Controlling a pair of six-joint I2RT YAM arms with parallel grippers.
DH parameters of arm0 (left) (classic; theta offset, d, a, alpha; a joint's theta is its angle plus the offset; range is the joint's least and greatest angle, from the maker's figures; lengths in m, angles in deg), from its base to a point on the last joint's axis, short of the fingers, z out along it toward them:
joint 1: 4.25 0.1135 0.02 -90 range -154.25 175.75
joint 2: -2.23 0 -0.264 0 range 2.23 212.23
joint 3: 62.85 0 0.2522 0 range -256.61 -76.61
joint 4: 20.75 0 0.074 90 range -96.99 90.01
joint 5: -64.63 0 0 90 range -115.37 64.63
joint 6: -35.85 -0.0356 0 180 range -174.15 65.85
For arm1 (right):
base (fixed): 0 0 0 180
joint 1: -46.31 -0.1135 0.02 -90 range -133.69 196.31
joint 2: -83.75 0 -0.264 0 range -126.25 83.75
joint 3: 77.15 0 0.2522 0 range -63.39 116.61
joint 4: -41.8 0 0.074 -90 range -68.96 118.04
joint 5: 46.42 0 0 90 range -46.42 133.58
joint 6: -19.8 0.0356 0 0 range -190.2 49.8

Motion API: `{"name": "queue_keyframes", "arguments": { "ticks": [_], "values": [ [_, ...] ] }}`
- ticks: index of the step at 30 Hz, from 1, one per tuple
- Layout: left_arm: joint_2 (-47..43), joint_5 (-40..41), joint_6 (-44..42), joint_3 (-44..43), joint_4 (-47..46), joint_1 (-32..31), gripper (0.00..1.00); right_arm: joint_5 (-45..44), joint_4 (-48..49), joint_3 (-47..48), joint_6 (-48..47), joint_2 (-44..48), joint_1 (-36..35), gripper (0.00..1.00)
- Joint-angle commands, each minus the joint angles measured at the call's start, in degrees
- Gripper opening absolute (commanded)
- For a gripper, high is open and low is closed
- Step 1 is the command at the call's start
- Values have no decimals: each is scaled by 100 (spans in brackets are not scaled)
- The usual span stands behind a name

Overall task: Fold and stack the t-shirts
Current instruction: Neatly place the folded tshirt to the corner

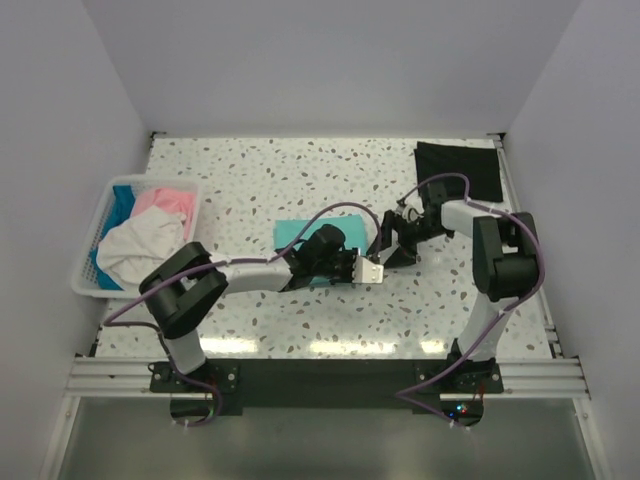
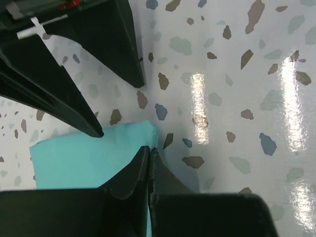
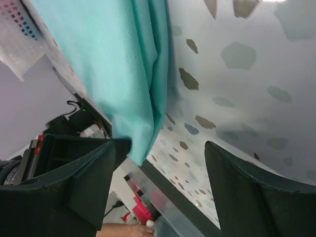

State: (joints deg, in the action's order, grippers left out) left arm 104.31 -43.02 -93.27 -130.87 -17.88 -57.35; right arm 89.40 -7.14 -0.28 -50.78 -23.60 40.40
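Left wrist view shows the teal-green t-shirt lying folded mid-table on the speckled table, its near right corner pinched between the closed fingers of the left gripper. The right gripper sits just right of that corner, jaws apart, one fingertip at the cloth's edge. A black t-shirt lies flat at the far right. At the left, a white slatted basket holds the pink t-shirt, white t-shirt and bright blue t-shirt.
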Motion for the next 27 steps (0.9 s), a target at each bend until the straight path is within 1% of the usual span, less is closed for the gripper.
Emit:
{"name": "queue_keyframes", "arguments": {
  "ticks": [1,4,6,8,14,17,18,19,20,21,22,23,24,25,26,27],
  "values": [
    [-382,-415,141,-199,26,45,0,489,670,140,492,-189,-217,76],
    [-408,-476,167,-243,9,72,0,550,1301,17,966,-295,-340,75],
    [-408,-468,176,-260,26,81,0,568,1566,-18,1335,-444,-419,73],
    [-417,-467,220,-287,17,98,0,463,1751,8,1502,-654,-516,68],
    [-558,-459,334,-261,17,142,0,217,2252,236,1986,-1138,-586,57],
    [-593,-450,343,-243,35,160,0,6,2357,438,2100,-1297,-648,47],
    [-593,-432,352,-243,35,177,0,-64,2436,543,2127,-1332,-674,41],
    [-593,-415,369,-252,44,177,0,-56,2419,623,2127,-1393,-709,24],
    [-584,-397,378,-295,96,177,2,-82,2367,702,2084,-1420,-718,14],
    [-567,-319,387,-339,166,177,9,-204,2210,859,2005,-1403,-727,0],
    [-567,-266,456,-392,228,195,17,-327,2052,948,1909,-1350,-736,0],
    [-593,-248,518,-488,411,221,31,-442,1876,1062,1629,-1298,-710,0],
    [-671,-256,588,-541,535,326,37,-538,1483,1333,1461,-1254,-692,0],
    [-733,-283,754,-646,666,396,42,-853,1270,1501,1251,-1158,-666,0],
    [-795,-309,843,-682,964,475,50,-1004,1059,1694,822,-1130,-648,0],
    [-908,-379,931,-717,1071,633,53,-1188,665,2139,574,-1130,-631,0]
  ]
}}
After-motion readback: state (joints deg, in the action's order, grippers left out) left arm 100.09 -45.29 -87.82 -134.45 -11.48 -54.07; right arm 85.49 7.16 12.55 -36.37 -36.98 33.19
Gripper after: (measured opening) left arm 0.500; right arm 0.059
